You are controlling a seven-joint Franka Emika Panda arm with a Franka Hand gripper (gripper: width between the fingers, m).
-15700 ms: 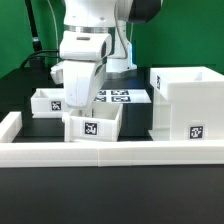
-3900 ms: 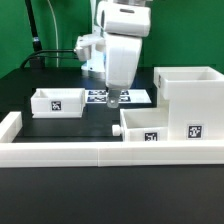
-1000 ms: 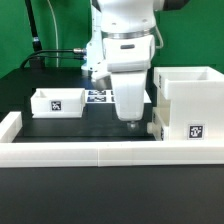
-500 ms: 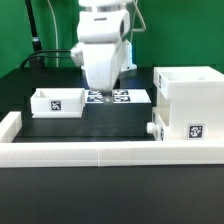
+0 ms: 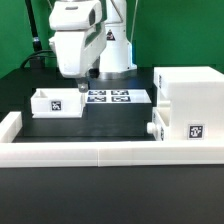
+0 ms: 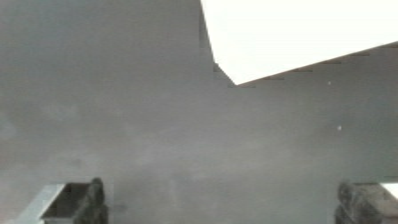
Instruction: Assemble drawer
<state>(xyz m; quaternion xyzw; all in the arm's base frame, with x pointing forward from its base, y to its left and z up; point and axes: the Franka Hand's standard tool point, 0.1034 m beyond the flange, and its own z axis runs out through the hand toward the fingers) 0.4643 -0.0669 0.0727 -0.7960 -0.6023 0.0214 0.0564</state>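
Wall edging (image 5: 100, 152) fronts the table. Behind it, at the exterior view's right, the housing (image 5: 190, 105) holds one tray (image 5: 154, 130), only its knobbed end showing. The second tray (image 5: 57, 101) sits well apart, left. Just above its far corner hangs the gripper (image 5: 80, 85), fingers (image 6: 75, 200) spread wide, empty. Beyond lies the marker board (image 5: 118, 96).

Exterior view: low, frontal, facing arm (image 5: 82, 45) across table (image 5: 105, 120). Wrist view: close above table.

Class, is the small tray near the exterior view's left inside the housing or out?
Out: the tray sits on the table, well apart from the housing.
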